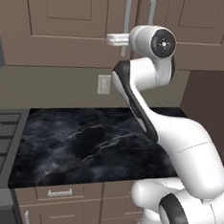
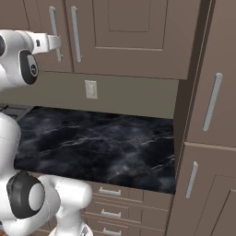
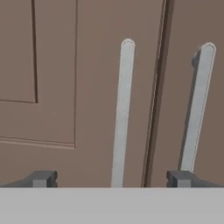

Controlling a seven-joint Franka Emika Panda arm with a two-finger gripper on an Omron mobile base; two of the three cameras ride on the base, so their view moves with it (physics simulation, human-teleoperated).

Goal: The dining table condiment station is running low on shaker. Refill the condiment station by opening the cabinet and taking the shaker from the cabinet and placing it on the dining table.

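Note:
The cabinet (image 1: 69, 23) hangs on the wall above the worktop, and both of its taupe doors are shut. Two long silver bar handles run side by side at the door seam: the left one (image 3: 122, 113) and the right one (image 3: 197, 109). My gripper (image 1: 119, 39) is raised to the lower part of the left handle (image 1: 126, 24) and is open. In the hand view the left handle stands between my gripper's (image 3: 111, 178) fingertips (image 3: 41, 178). From the right base view my gripper (image 2: 55, 42) sits against that same handle (image 2: 54, 27). The shaker is hidden. The dining table is out of view.
A black marble worktop (image 1: 92, 141) lies under the cabinet, with brown drawer fronts (image 1: 58, 193) below it. A stove (image 1: 0, 142) adjoins it on the left. A wall outlet (image 1: 104, 84) is on the backsplash. A tall cabinet (image 2: 212, 115) closes off the right side.

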